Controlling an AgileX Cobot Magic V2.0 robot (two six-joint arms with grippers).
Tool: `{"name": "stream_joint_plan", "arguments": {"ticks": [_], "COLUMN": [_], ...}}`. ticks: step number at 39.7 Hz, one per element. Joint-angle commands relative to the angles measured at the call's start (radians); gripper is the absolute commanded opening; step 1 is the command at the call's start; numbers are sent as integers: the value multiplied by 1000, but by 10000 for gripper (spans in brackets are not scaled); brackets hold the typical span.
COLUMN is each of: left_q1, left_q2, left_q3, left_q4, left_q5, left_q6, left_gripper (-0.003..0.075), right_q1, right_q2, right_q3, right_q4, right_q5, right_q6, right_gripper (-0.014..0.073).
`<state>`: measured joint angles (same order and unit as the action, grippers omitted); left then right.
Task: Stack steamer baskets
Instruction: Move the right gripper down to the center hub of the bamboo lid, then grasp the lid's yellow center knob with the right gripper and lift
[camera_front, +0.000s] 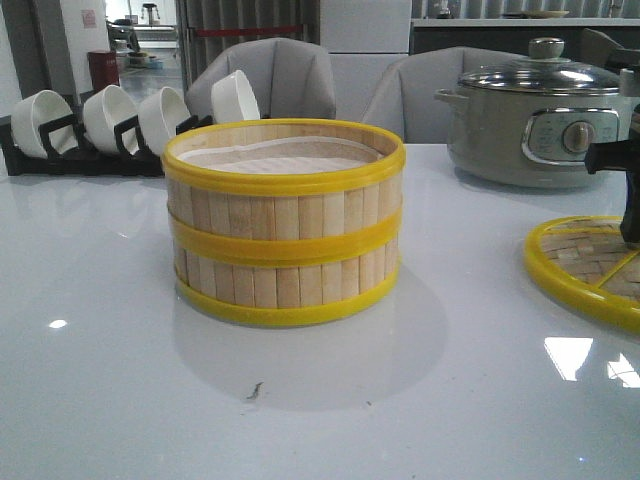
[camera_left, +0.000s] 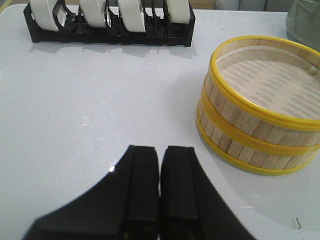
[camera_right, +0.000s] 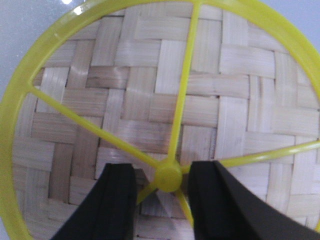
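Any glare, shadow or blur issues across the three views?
Front view: window glare on the glossy white table, soft shadow below the stacked yellow-rimmed bamboo steamer baskets. Left wrist view: closed left tool blurred. Right wrist view: woven lid sharp.

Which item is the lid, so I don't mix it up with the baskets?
From the stacked steamer baskets mid-table, look right, in front of the grey pot. The lid lies flat there under the right gripper: a woven bamboo disc with yellow rim and spokes, without the baskets' upright slat walls.
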<state>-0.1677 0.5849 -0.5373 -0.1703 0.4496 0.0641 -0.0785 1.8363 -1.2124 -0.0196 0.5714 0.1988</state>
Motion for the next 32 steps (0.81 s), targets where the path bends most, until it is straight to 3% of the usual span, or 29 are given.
{"name": "stream_joint_plan", "arguments": {"ticks": [1,10,32], "left_q1": [-5,-5,-5], "left_q2": [1,1,1], "left_q3": [-29,-29,-29], "left_q4": [-6,-6,-6], "left_q5": [-78,-78,-78], "left_q6": [-3,-3,-3], "left_gripper": [85,85,85], "right_q1": [-3,-3,102], "right_q2": [-47,-47,-204], "right_q3": [-34,-34,-150], "right_q4": [2,2,2], "right_q5": [-41,-41,15], "right_q6": [0,0,0], "right_gripper": [303,42,57]}}
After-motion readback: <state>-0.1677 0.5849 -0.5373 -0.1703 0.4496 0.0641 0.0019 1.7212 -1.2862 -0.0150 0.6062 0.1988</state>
